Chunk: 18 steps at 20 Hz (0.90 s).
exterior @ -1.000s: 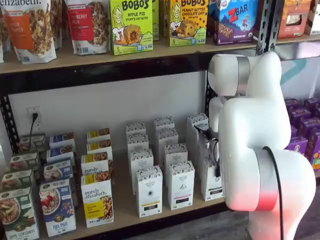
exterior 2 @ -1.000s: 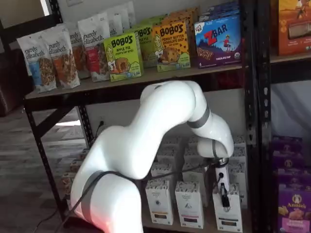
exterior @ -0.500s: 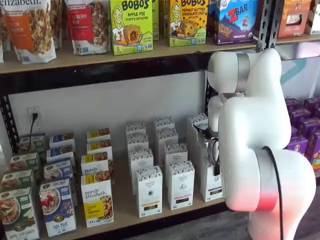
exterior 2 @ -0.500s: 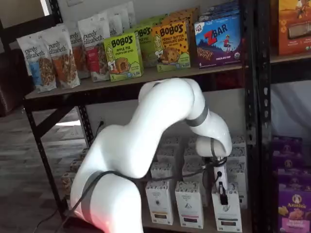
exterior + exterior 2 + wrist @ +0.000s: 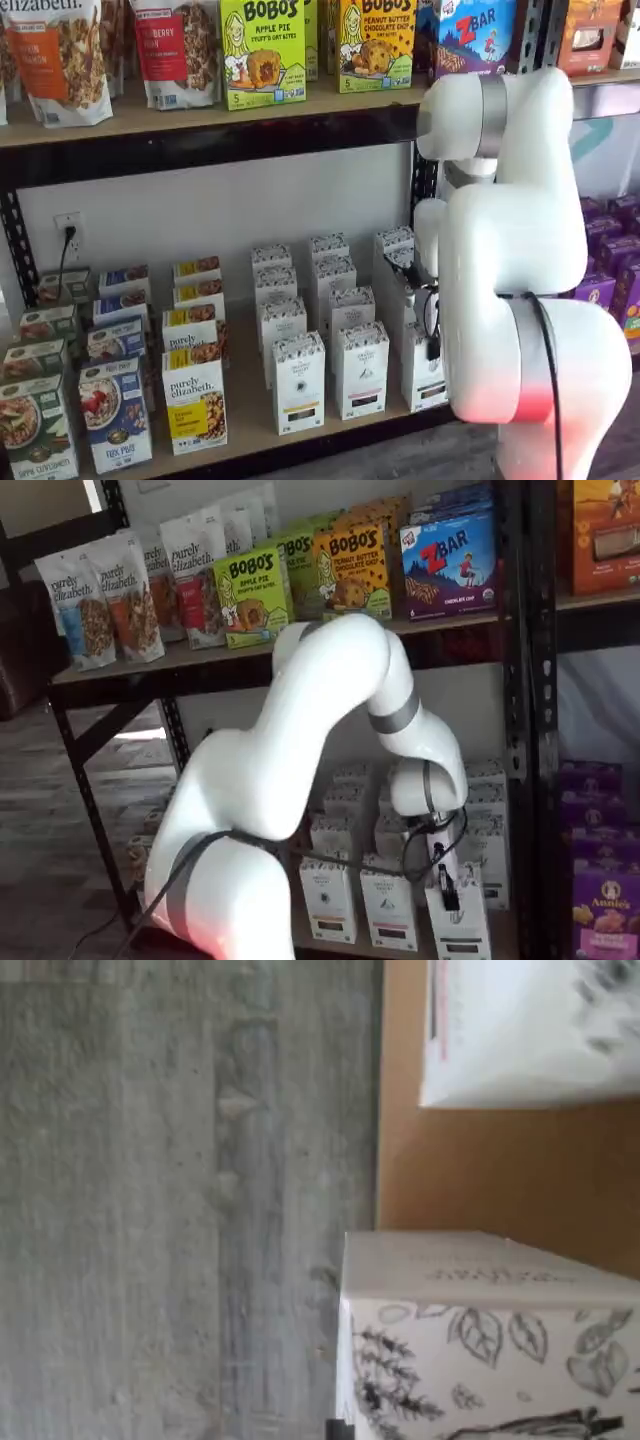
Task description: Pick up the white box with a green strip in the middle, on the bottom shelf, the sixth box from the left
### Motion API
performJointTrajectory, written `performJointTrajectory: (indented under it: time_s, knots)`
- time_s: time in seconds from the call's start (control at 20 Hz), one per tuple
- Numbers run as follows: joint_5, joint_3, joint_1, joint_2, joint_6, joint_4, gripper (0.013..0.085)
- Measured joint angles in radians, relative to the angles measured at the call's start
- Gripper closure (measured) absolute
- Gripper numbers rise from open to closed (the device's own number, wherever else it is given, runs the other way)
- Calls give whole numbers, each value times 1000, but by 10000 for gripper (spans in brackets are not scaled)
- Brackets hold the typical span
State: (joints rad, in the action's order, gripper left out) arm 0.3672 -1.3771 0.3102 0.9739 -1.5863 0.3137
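Tool: your tool [image 5: 449,895] has its black fingers [image 5: 451,900] clamped on the top front of the white box, with no gap showing between finger and carton; in a shelf view the arm [image 5: 520,290] covers most of it and you only see a black finger [image 5: 434,345] and a cable beside the carton.
White box, look: you are holding the white box [image 5: 459,925], a tall narrow carton with a black-speckled leaf pattern on top and a dark strip low on its front; the strip's colour is too small for you to judge here. In the wrist view you see its top [image 5: 480,1370] close up, with ink-drawn leaves and twigs on white.
White box, place: it sits at the front right of the bottom shelf [image 5: 250,420], the last carton of the front row, beside a similar white carton [image 5: 389,905]; whether its base touches the board you cannot tell.
White box, orientation: it stands upright, long axis vertical, printed front facing out toward you and the floor [image 5: 150,1200].
Neighbours: further left you have another white carton [image 5: 298,382] and the purely elizabeth box [image 5: 194,400] with its yellow label.
Behind: more white cartons [image 5: 328,270] stand in rows toward the back wall.
Above: the upper shelf carries the Bobo's boxes [image 5: 262,50] and the Zbar box [image 5: 450,562].
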Motion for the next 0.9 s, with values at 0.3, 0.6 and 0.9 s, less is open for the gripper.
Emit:
performJointTrajectory:
  time_s: [0.3,0.6,0.9]
  knots:
    - [-104,234,-2,-148,50,42,490]
    - [-190,440,2,-298,99,92,490]
    - [-222,564,-15,-409,106,81,490]
